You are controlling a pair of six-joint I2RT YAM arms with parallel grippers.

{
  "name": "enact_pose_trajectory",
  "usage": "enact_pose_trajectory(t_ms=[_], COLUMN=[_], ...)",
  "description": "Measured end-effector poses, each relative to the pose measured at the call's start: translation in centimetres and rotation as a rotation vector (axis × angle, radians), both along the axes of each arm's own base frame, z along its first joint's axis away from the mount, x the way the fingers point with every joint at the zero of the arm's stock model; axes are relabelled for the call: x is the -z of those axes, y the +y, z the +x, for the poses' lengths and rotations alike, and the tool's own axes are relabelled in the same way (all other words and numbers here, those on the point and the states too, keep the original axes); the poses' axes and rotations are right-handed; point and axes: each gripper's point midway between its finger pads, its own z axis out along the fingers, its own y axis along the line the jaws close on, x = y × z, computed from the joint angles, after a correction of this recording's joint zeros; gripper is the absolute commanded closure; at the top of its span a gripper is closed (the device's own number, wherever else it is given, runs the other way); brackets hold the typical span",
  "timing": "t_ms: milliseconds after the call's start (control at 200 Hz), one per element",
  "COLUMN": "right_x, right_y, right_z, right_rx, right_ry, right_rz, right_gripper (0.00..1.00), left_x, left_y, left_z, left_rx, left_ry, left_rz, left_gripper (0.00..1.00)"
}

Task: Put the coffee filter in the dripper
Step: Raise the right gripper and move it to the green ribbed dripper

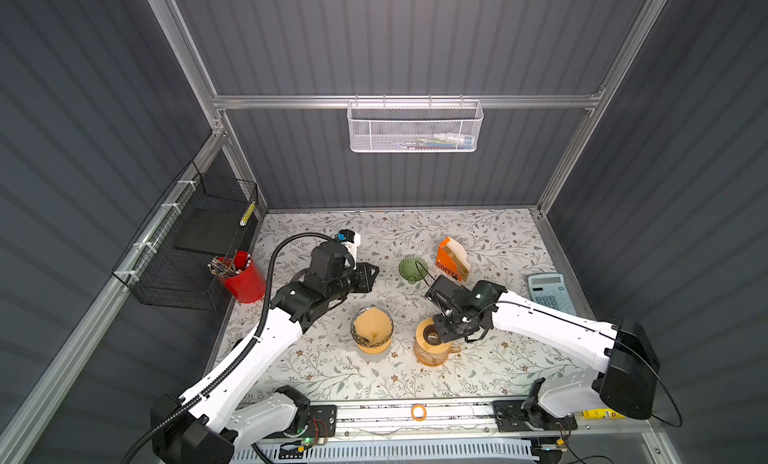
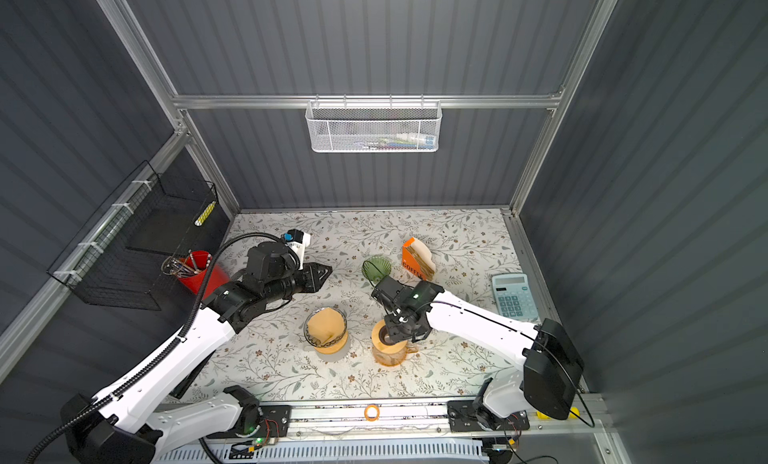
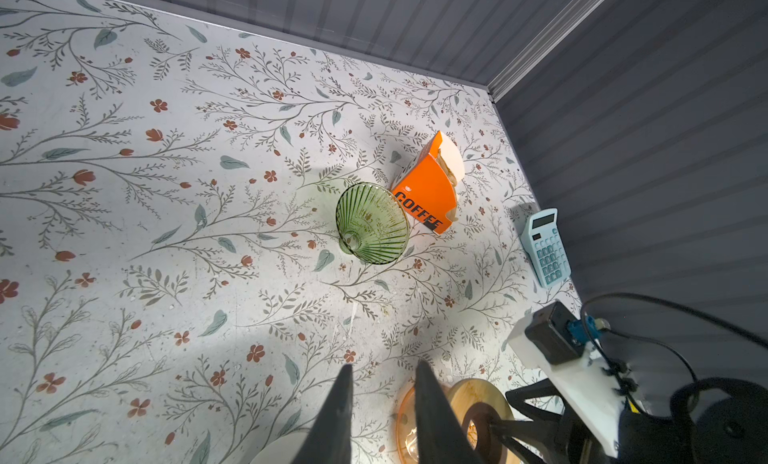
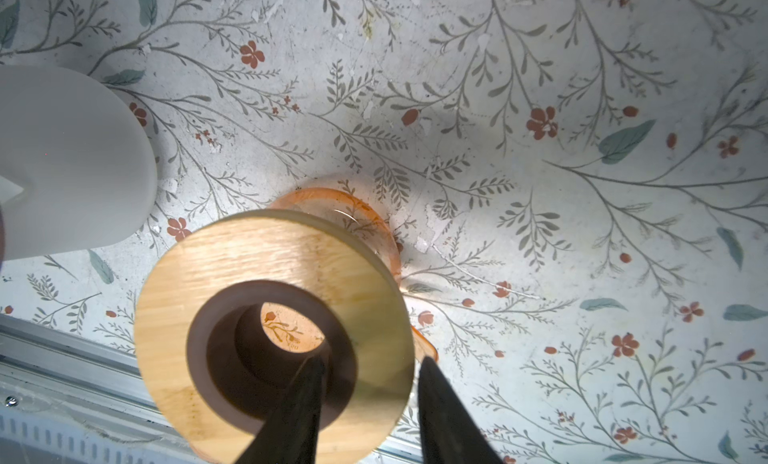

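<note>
Right fingers (image 1: 434, 336) part-open astride rim of wooden ring (image 4: 232, 275), clamping nothing; left fingers (image 1: 374, 271) slightly parted, empty. Coffee filter (image 1: 371, 324) sits in dripper (image 1: 353, 332), left of right fingers. Retreat probably best vertical, sparing ring.

The floral worktop (image 1: 478, 242) carries a pale blue calculator (image 1: 550, 293) at its right edge, lying flat. At the worktop's left edge stands a red cup (image 1: 243, 281) full of pens (image 1: 224, 266). Just beyond that left edge a black wire basket (image 1: 183, 250) hangs on the side frame, a yellow marker (image 1: 248, 213) in it. Above the worktop's far edge a white mesh basket (image 1: 415, 127) hangs on the back rail. Along its near edge an orange tape roll (image 1: 418, 412) lies on the metal rail (image 1: 457, 414).
</note>
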Motion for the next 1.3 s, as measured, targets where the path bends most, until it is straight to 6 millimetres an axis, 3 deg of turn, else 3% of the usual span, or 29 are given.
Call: enact_pose_trajectory(t_ms=[190, 395, 625, 766, 856, 966, 1301], right_x=[-1.2, -5.2, -8.6, -9.6, -9.1, -6.9, 0.2], right_y=[0.2, 0.8, -0.1, 0.7, 1.7, 2.3, 3.1], right_z=[0.4, 2.2, 8.2, 12.1, 14.5, 16.6, 19.3], right_rx=[0.002, 0.011, 0.145, 0.177, 0.189, 0.205, 0.231], right_ry=[-0.026, -0.112, -0.203, -0.254, -0.26, -0.24, -0.143], right_rz=[0.015, 0.104, 0.261, 0.304, 0.312, 0.303, 0.216], right_gripper=[0.57, 0.53, 0.46, 0.46, 0.46, 0.47, 0.48], left_x=[0.0, 0.0, 0.3, 0.8, 0.9, 0.8, 0.2], left_y=[0.0, 0.0, -0.8, -1.4, -1.6, -1.7, -1.9], left_z=[0.0, 0.0, 0.7, 1.3, 1.3, 1.3, 1.5], left_rx=[0.0, 0.0, 0.016, 0.026, 0.032, 0.036, 0.04], left_ry=[0.0, 0.0, 0.023, 0.042, 0.047, 0.046, 0.027], left_rz=[0.0, 0.0, 0.003, 0.006, 0.006, 0.001, -0.023], left_gripper=[0.73, 0.72, 0.73, 0.73, 0.73, 0.73, 0.73])
